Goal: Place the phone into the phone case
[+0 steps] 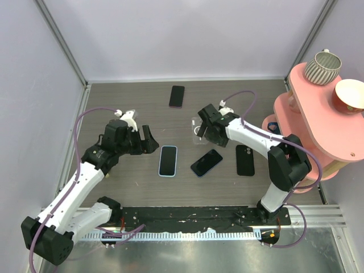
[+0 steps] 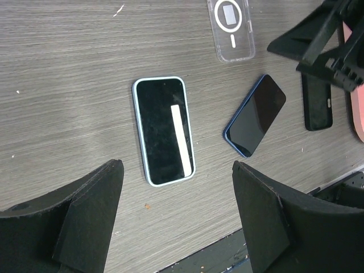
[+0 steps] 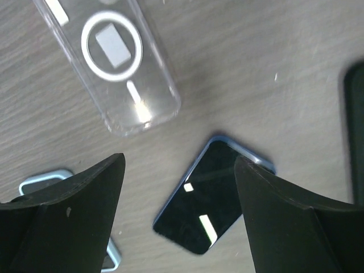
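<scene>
The phone (image 1: pixel 206 162) lies screen up and slanted at the table's middle, a glossy dark slab with a thin dark-blue edge. It shows in the left wrist view (image 2: pixel 256 114) and in the right wrist view (image 3: pixel 213 193). The clear phone case (image 1: pixel 196 126) with a white ring mark lies just behind it, also seen in the left wrist view (image 2: pixel 231 28) and the right wrist view (image 3: pixel 111 62). My right gripper (image 1: pixel 206 129) (image 3: pixel 179 210) is open and empty, hovering over the case and phone. My left gripper (image 1: pixel 147 141) (image 2: pixel 176 210) is open and empty, left of them.
A light-blue-rimmed phone (image 1: pixel 167 161) (image 2: pixel 164 131) lies left of the phone. A matte black slab (image 1: pixel 245 160) (image 2: pixel 317 102) lies to its right. A pinkish-rimmed phone (image 1: pixel 177 96) lies at the back. A pink shelf (image 1: pixel 310 91) with cups stands at the right.
</scene>
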`<action>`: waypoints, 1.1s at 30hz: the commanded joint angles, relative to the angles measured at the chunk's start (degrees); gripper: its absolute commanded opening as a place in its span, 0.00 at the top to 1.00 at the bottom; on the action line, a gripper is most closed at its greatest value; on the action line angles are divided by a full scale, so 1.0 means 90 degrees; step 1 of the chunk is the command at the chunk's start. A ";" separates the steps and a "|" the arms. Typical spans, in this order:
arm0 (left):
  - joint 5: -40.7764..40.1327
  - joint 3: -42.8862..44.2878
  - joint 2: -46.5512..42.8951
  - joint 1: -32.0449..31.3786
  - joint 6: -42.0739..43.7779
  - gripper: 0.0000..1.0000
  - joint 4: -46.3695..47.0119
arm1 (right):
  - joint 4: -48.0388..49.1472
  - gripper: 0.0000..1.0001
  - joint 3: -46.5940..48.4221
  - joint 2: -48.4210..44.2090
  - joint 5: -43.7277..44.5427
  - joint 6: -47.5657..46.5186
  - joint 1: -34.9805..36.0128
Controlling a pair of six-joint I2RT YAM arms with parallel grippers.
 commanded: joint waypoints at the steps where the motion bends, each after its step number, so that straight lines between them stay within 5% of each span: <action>1: -0.0106 0.0044 -0.0163 0.0012 0.0040 0.18 0.0168 | -0.1231 0.16 0.0250 -0.0161 0.0464 0.2163 0.0392; 5: -0.0067 0.0044 -0.0241 0.0012 0.0050 0.18 0.0168 | -0.2177 0.14 0.0620 0.0102 0.0718 0.3432 0.0695; 15: 0.0011 0.0015 -0.0378 0.0012 0.0069 0.17 0.0197 | -0.2131 0.13 0.0466 0.0444 0.0415 0.4127 0.0958; 33: 0.0089 -0.0014 -0.0368 0.0012 0.0079 0.17 0.0227 | -0.1526 0.12 -0.0286 0.0591 0.0250 0.4148 0.1183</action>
